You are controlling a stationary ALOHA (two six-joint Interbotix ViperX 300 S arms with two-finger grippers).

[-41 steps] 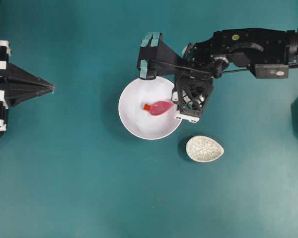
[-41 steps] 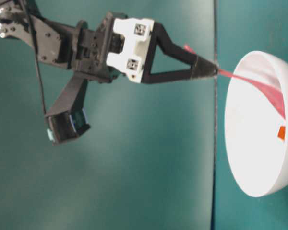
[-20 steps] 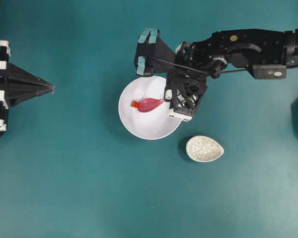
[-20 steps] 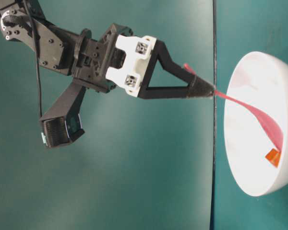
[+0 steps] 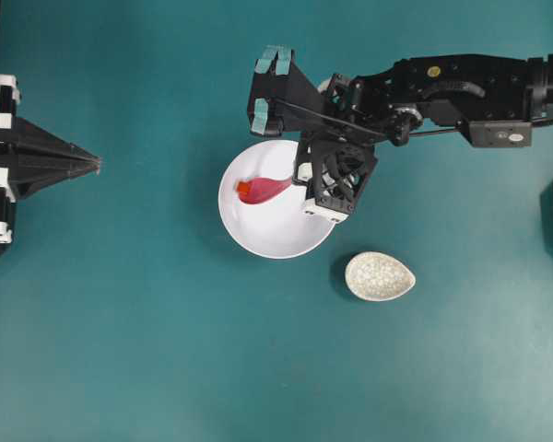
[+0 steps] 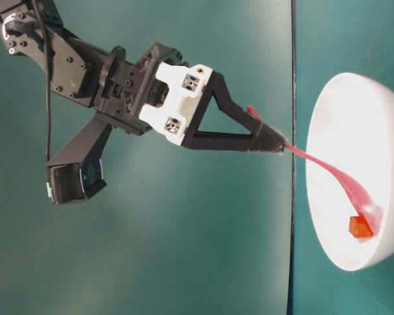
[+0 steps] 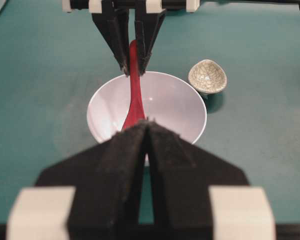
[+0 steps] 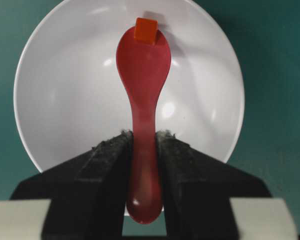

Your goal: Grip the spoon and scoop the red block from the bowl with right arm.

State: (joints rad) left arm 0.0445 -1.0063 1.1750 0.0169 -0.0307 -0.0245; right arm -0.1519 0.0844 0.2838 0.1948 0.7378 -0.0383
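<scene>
The white bowl [image 5: 286, 235] sits mid-table. My right gripper [image 5: 298, 180] is shut on the handle of the pink-red spoon [image 5: 269, 188], whose scoop reaches down into the bowl. The red block [image 5: 243, 188] lies at the scoop's tip, near the bowl's left wall. In the right wrist view my gripper [image 8: 144, 136] clamps the spoon [image 8: 143, 70], the block [image 8: 145, 30] overlaps the scoop's far tip, and the bowl [image 8: 60, 100] lies below. From table level the spoon [image 6: 341, 184] slants down to the block [image 6: 360, 227]. My left gripper [image 5: 97, 166] is shut and empty at the far left.
A small cream speckled oval dish [image 5: 380, 276] lies just right of and below the bowl; it also shows in the left wrist view [image 7: 207, 77]. The right arm's body [image 5: 461, 87] stretches in from the upper right. Open teal table surrounds the bowl.
The right gripper swept the spoon leftwards across the bowl, pushing the red block from the middle towards the left wall. The bowl shifted slightly. The left arm stayed still.
</scene>
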